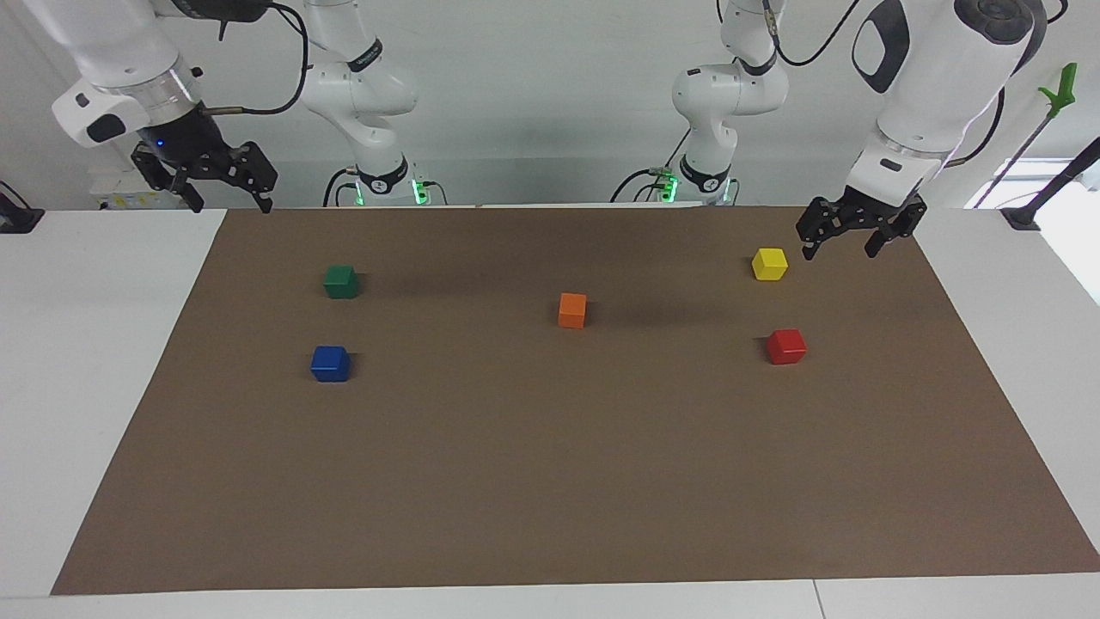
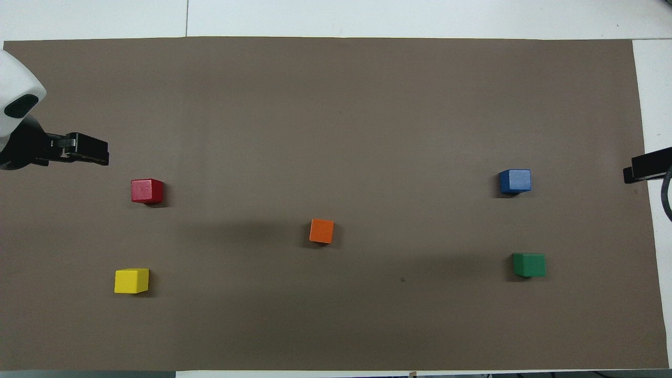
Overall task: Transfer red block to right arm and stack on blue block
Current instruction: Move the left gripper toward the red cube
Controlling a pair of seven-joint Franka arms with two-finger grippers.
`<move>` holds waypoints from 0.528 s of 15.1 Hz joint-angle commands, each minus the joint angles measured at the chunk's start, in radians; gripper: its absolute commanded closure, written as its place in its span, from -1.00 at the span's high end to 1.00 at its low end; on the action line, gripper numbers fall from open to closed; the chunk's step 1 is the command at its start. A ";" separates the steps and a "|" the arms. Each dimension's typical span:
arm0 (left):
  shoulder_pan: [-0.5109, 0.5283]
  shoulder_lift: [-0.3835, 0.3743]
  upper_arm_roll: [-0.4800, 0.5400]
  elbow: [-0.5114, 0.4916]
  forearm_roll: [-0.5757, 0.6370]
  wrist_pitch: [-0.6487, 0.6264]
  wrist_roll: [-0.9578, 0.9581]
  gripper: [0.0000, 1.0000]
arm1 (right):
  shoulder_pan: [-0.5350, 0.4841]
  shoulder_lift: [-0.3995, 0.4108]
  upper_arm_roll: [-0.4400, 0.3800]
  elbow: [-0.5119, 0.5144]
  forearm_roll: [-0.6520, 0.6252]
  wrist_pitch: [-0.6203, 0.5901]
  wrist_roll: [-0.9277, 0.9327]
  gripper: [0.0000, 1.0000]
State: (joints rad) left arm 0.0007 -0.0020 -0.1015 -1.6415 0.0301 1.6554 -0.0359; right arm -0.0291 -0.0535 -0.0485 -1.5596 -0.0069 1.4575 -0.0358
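Red block [image 1: 786, 346], near the left arm's table edge: likely light, rigid; grip opposite flat faces. Left gripper [image 1: 849, 243] and right gripper [image 1: 225, 191] both open, empty.

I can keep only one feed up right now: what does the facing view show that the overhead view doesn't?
Only the facing view shows much of both arms, their bases and the height of each claw: the left claw hangs open beside the yellow block, the right claw open over the mat's edge. Only the overhead view shows the mat square-on, with true spacing. Both show all five blocks untouched, including the red block and blue block.
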 commanded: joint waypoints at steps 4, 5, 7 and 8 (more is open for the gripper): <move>0.005 -0.018 0.016 -0.023 -0.012 0.012 -0.010 1.00 | -0.015 -0.023 0.013 -0.027 -0.021 0.021 -0.033 1.00; 0.012 -0.018 0.017 -0.024 -0.012 0.012 -0.012 1.00 | -0.015 -0.023 0.013 -0.027 -0.021 0.021 -0.033 1.00; 0.044 -0.029 0.017 -0.058 -0.015 0.017 -0.007 1.00 | -0.015 -0.023 0.013 -0.027 -0.021 0.021 -0.033 1.00; 0.044 -0.045 0.017 -0.093 -0.038 0.050 -0.005 1.00 | -0.015 -0.023 0.013 -0.027 -0.021 0.021 -0.033 1.00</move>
State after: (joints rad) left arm 0.0268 -0.0035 -0.0834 -1.6546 0.0260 1.6572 -0.0403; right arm -0.0291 -0.0536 -0.0485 -1.5596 -0.0069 1.4575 -0.0358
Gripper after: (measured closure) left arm 0.000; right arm 0.000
